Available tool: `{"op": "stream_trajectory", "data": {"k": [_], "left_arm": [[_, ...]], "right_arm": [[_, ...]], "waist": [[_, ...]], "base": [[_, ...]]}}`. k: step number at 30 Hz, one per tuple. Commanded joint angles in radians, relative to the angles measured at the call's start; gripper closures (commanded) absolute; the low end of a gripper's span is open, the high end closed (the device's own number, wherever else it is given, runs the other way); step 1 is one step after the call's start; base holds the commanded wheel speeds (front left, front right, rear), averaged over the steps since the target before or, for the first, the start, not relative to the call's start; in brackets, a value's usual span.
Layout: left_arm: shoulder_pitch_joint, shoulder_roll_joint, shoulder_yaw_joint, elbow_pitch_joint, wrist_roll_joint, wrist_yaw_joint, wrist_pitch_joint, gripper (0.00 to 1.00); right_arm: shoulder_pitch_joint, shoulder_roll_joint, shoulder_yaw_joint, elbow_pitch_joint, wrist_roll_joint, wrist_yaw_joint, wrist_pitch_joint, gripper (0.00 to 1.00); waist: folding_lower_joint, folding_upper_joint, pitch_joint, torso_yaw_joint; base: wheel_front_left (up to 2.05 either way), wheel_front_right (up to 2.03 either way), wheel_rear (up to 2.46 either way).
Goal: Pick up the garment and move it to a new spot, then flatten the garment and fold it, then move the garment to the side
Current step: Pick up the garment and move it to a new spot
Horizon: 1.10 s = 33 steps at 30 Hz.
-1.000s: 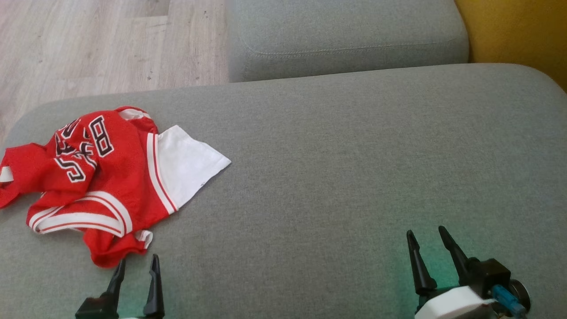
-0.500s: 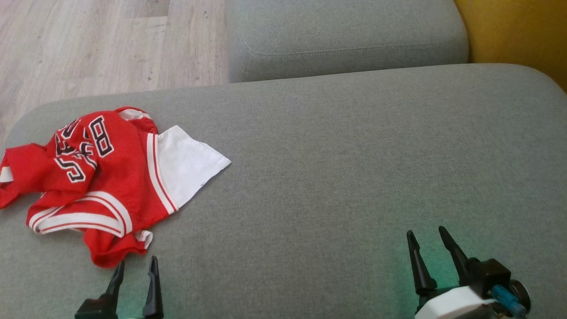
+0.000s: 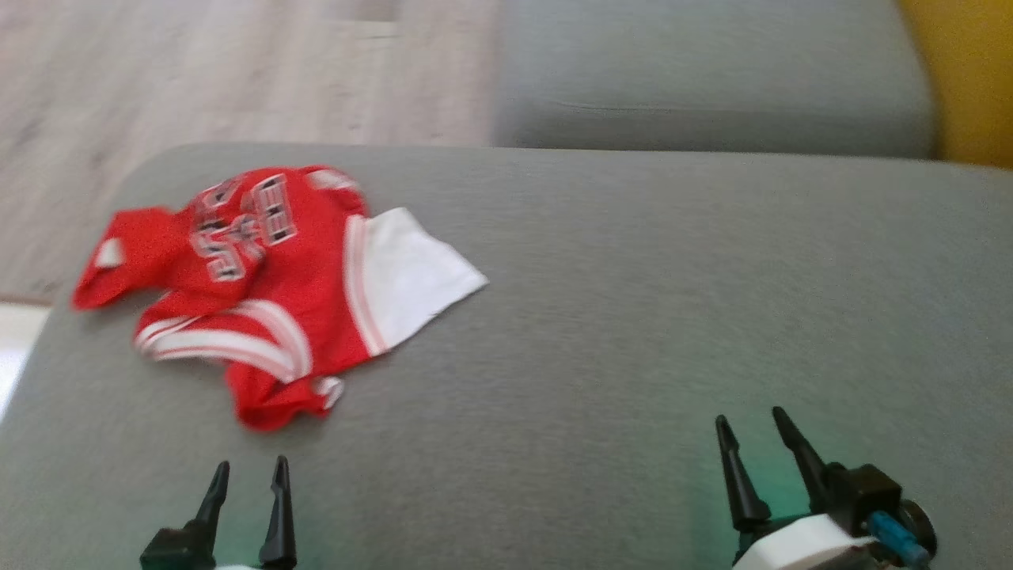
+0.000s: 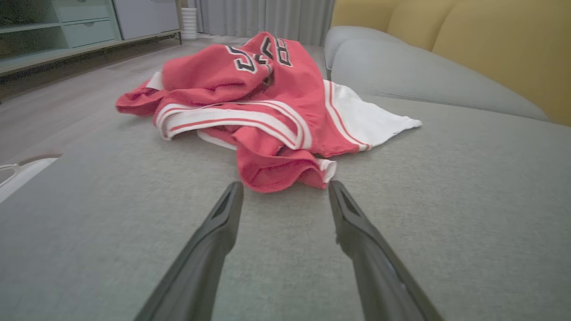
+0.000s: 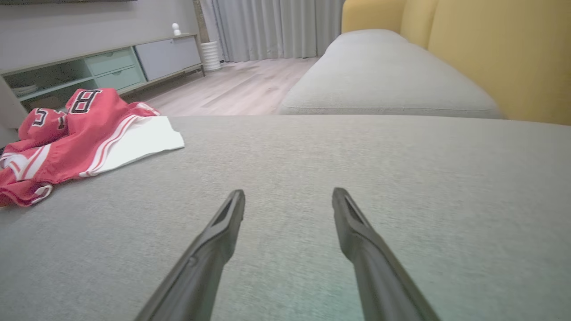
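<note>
A broad grey seat cushion [image 3: 633, 301] is spread across the head view, and everything of the task is carried on it. Beyond its far edge a pale wooden floor [image 3: 237, 71] is seen on the left, and a second grey cushion [image 3: 712, 71] is set against a yellow backrest [image 3: 973, 71] on the right. In the right wrist view a low cabinet [image 5: 111, 67] with drawers is seen across the floor, and a grey curtain [image 5: 267, 26] is hung beside it.

The garment [image 3: 269, 277], red with white stripes and dark lettering, is left crumpled in a loose heap on the left part of the seat cushion, near its far left corner. A white panel [image 3: 411, 273] of it is laid flat toward the cushion's middle. The lettering is blurred in the head view. In the left wrist view it is turned upward on the top of the heap.

The left tool [image 3: 250, 464] is held low over the cushion at the lower left, its two dark fingers parted and nothing gripped. In its own view the nearest red fold of the garment is seen just beyond the fingertips, apart from them. The right tool [image 3: 749, 416] is held at the lower right, well apart from the garment, likewise spread wide and empty, with bare grey fabric between its fingers.
</note>
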Motion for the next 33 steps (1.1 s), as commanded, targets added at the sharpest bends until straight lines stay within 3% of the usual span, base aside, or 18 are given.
{"op": "stream_trajectory", "data": {"k": [1,6,11,16,23,28,33], "left_arm": [[-0.033,0.017,0.027,-0.016,0.004,-0.002,-0.012,0.00],[-0.007,0.036,0.041,-0.005,-0.009,-0.002,-0.012,0.00],[0.006,0.042,0.045,-0.010,-0.022,-0.002,-0.012,0.00],[-0.056,0.048,0.032,-0.044,-0.057,-0.015,0.020,0.00],[-0.307,0.116,0.027,-0.090,-0.148,-0.028,0.150,0.00],[-0.519,0.192,0.003,-0.029,-0.196,-0.031,0.269,0.00],[-0.665,0.220,-0.010,0.075,-0.237,-0.032,0.306,0.00]], "right_arm": [[-0.024,-0.009,0.034,-0.033,0.008,-0.001,-0.014,0.00],[-0.044,-0.009,0.075,-0.028,0.016,-0.001,-0.014,0.00],[-0.062,-0.009,0.102,-0.022,0.015,-0.001,-0.014,0.00],[-0.076,-0.009,0.110,-0.023,-0.005,-0.001,-0.014,0.00],[-0.144,-0.010,0.083,-0.037,-0.086,-0.001,-0.014,0.00],[-0.190,-0.043,0.062,-0.057,-0.131,-0.001,-0.014,0.00],[-0.211,-0.069,0.053,-0.076,-0.151,-0.001,-0.014,0.00]], "waist": [[0.0000,-0.0001,-0.014,0.106],[0.0000,-0.0001,-0.020,0.206],[0.0000,-0.0001,-0.015,0.237],[0.0000,-0.0001,0.024,0.222],[0.0000,-0.0001,0.183,0.169],[0.0000,-0.0001,0.303,0.139],[0.0000,-0.0001,0.377,0.116]], "base": [[0.00,0.00,0.00],[0.00,0.00,0.00],[0.00,0.00,0.00],[0.00,0.00,0.00],[0.00,0.00,0.00],[0.00,0.00,0.00],[0.00,0.00,0.00]]}}
